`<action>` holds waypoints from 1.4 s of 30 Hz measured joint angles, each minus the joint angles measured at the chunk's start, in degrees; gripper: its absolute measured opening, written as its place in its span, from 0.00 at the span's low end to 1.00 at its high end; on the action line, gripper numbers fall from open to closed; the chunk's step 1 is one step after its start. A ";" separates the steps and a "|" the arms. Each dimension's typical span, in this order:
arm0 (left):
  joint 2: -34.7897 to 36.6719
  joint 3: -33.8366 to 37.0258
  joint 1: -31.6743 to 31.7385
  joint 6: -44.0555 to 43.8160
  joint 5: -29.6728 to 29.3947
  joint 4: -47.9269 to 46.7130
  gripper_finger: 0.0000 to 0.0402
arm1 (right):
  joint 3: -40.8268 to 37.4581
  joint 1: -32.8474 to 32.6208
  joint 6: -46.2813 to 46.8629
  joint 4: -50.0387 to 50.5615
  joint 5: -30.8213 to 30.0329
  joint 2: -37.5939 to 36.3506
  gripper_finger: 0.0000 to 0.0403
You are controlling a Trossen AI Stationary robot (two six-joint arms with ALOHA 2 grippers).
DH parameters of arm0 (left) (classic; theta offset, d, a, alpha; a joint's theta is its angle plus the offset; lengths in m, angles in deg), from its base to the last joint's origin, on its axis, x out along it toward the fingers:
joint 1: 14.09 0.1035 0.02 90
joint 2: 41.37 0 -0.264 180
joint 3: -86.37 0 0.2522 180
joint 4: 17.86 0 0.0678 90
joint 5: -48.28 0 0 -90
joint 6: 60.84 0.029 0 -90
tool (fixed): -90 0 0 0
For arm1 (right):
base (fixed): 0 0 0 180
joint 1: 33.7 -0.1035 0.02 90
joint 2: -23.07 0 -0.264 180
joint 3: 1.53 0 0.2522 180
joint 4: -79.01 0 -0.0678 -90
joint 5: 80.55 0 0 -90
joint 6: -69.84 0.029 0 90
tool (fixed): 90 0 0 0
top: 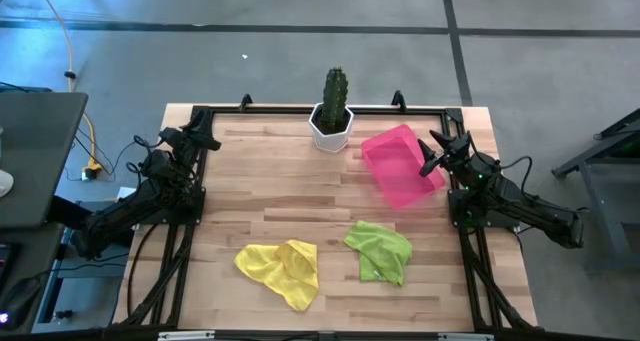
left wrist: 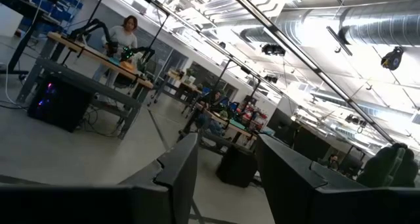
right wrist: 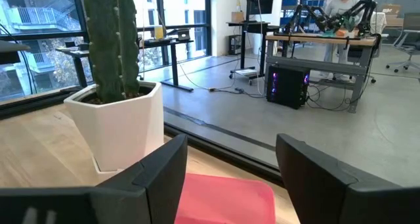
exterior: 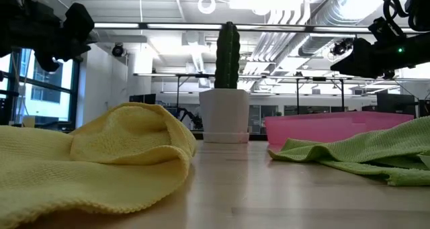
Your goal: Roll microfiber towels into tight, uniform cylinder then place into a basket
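Yellow towel (exterior: 87,162) cropped; pink basket (right wrist: 226,196) half-hidden.

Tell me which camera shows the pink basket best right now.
The high view: the whole basket shows from above, beside the right gripper. The low view gives only its side wall; the right wrist view a corner; the left wrist view nothing.

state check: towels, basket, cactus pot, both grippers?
yellow towel: crumpled, unrolled, on the table's near left part
green towel: crumpled, unrolled, on the table near the basket
basket: empty, lying skewed on the table
cactus pot: upright at the far edge
left gripper: open, empty, raised at the left edge
right gripper: open, empty, above the basket
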 joint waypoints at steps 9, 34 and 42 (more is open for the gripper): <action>-0.01 0.00 0.01 0.03 -0.01 0.00 0.36 | 0.02 0.00 -0.01 0.00 0.01 -0.01 0.56; -0.01 0.00 0.01 -0.08 0.34 0.55 0.36 | 0.00 0.00 6.55 -2.08 0.43 0.01 0.56; 0.00 0.00 0.01 0.01 0.18 0.55 0.36 | 0.00 0.00 8.95 -2.12 0.73 0.01 0.56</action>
